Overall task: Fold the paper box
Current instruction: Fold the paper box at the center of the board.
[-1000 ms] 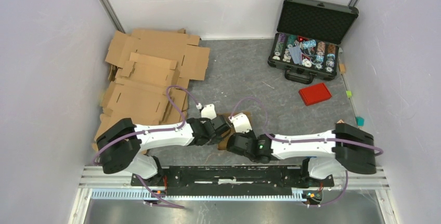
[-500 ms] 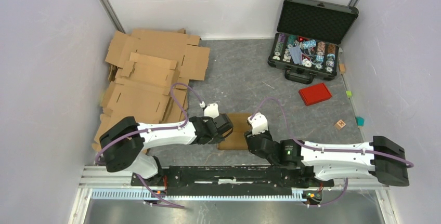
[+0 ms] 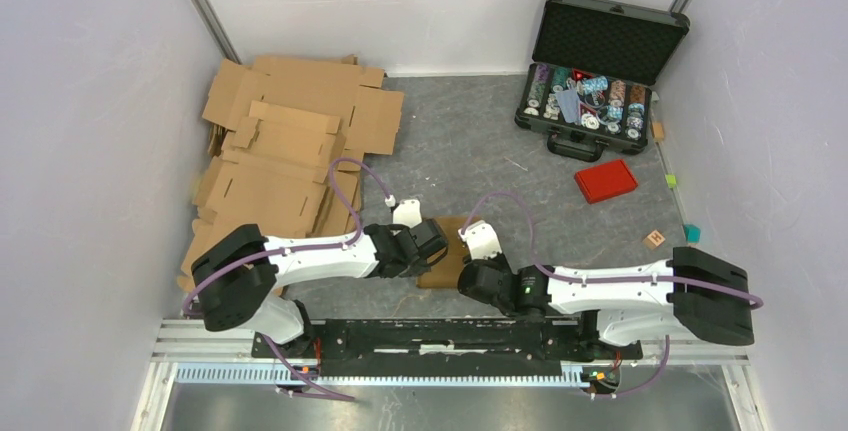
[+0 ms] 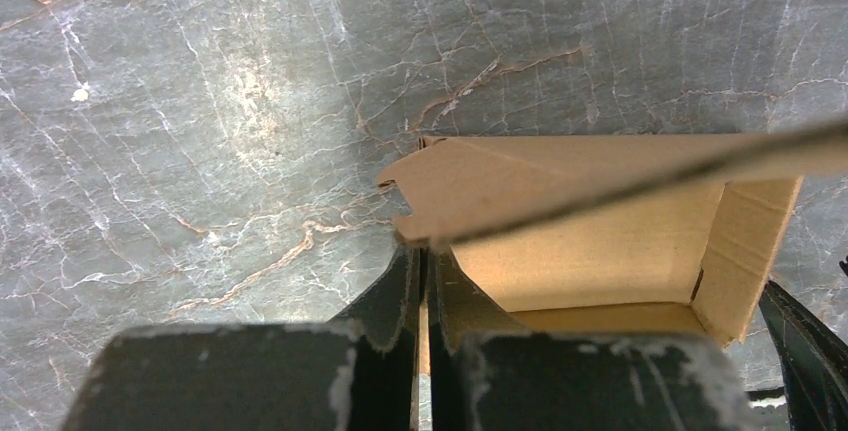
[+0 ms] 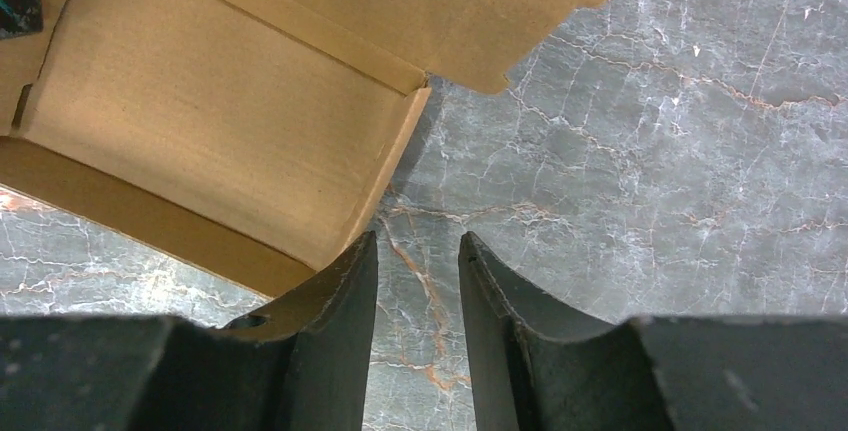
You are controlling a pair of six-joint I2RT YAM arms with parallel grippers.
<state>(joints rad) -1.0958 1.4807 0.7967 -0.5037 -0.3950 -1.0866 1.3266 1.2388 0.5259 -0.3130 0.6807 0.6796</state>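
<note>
The paper box (image 3: 447,251) lies on the bench (image 3: 470,151) at its near middle, between the two arms. It is only part-formed: a floor and raised side walls are seen in the wrist views, and a large flap (image 5: 420,1) is not yet tucked. One side wall is pinched by the left end effector (image 4: 421,266), whose fingers are pressed together on the cardboard edge. The right end effector (image 5: 418,251) is held just beside a corner of the box. Its fingers are spread, with bare bench between them, and nothing is gripped.

The step in hand is judged to be the forming of the walls, with the box steadied from the left. For the next move, a loose flap would need to be taken from the right and folded in without the light box being dragged.

Well apart lie a stack of cardboard sheets (image 3: 290,151), a black case (image 3: 595,71), a red lid (image 3: 606,180) and a small wooden block (image 3: 655,239). None is in the way, though the closing flap may be obstructed by the left fingers themselves.
</note>
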